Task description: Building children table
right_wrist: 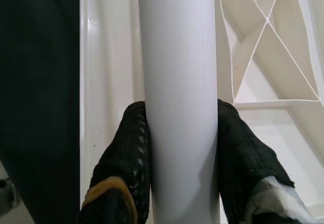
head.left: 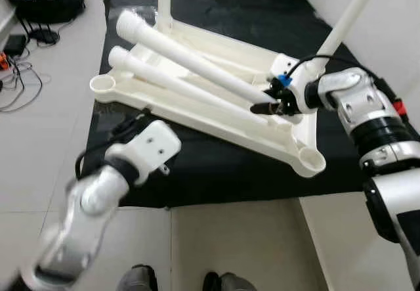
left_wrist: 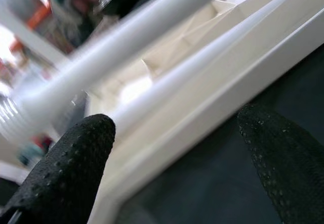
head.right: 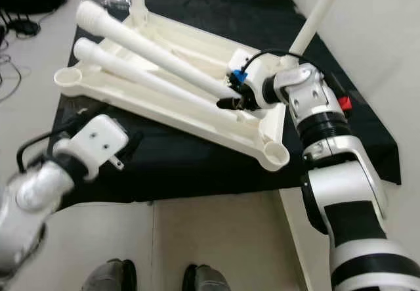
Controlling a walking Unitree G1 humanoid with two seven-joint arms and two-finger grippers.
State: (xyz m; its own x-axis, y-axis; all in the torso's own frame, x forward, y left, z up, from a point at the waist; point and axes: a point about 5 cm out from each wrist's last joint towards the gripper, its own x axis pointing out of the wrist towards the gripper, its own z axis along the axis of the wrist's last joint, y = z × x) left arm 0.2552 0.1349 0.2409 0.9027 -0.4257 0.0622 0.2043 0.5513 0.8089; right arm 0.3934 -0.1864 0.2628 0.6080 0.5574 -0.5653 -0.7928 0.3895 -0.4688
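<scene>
The white plastic table top [head.left: 216, 123] lies upside down on a black mat [head.left: 216, 173]. Two loose white legs rest slanted across it, one upper [head.left: 190, 58] and one lower [head.left: 177, 81]. Two more legs stand upright in the far corners, one at the back [head.left: 164, 2] and one at the right [head.left: 348, 15]. My right gripper [head.left: 266, 105] is shut on the upper leg [right_wrist: 179, 97] near its low end, with a finger [right_wrist: 126, 153] on each side. My left gripper [left_wrist: 177, 148] is open, just off the table top's near left edge, over the mat.
Round empty corner sockets sit at the near left [head.left: 102, 82] and near right [head.left: 313, 163] of the table top. Cables and a black bag [head.left: 26, 35] lie on the tile floor at the far left. A white wall [head.left: 394, 28] runs along the right. Grey feet [head.left: 138, 279] are at the bottom edge.
</scene>
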